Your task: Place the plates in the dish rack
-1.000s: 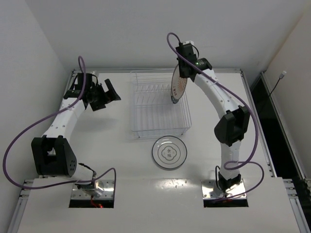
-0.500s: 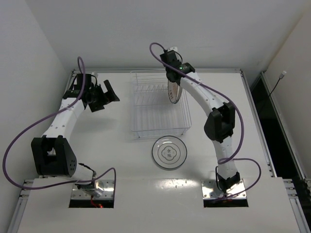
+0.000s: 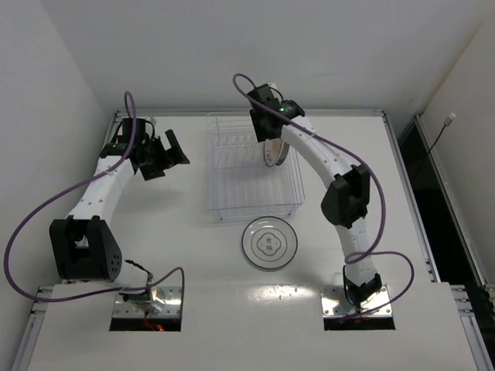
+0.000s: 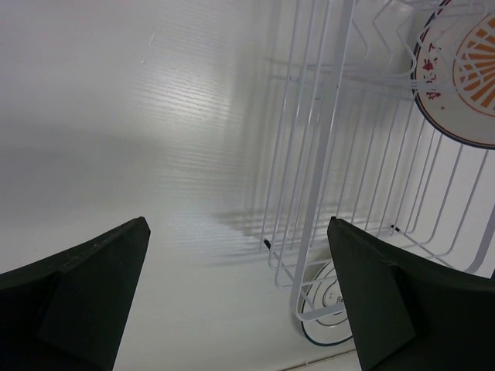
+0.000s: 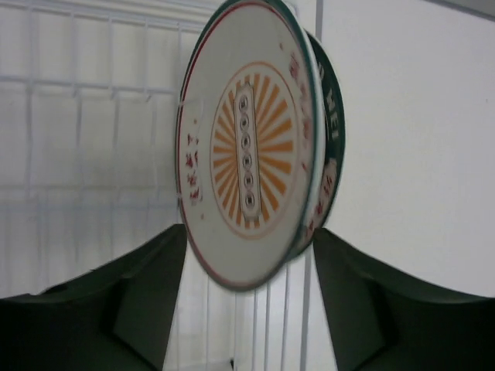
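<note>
Right gripper (image 3: 267, 130) above the dish rack (image 3: 232, 202), having let go of the sunburst plate (image 3: 273, 153) — left gripper (image 3: 176, 148) gapes wide, left of it.

The right gripper (image 3: 267, 141) swung left from the dish rack's (image 3: 236, 189) right rim to over its far right part, carrying the sunburst plate (image 3: 273, 153) inside the rack's outline.

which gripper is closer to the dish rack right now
Right. The right gripper has let go of the sunburst plate at the far end of the dish rack; the left gripper sits open off its left side.
</note>
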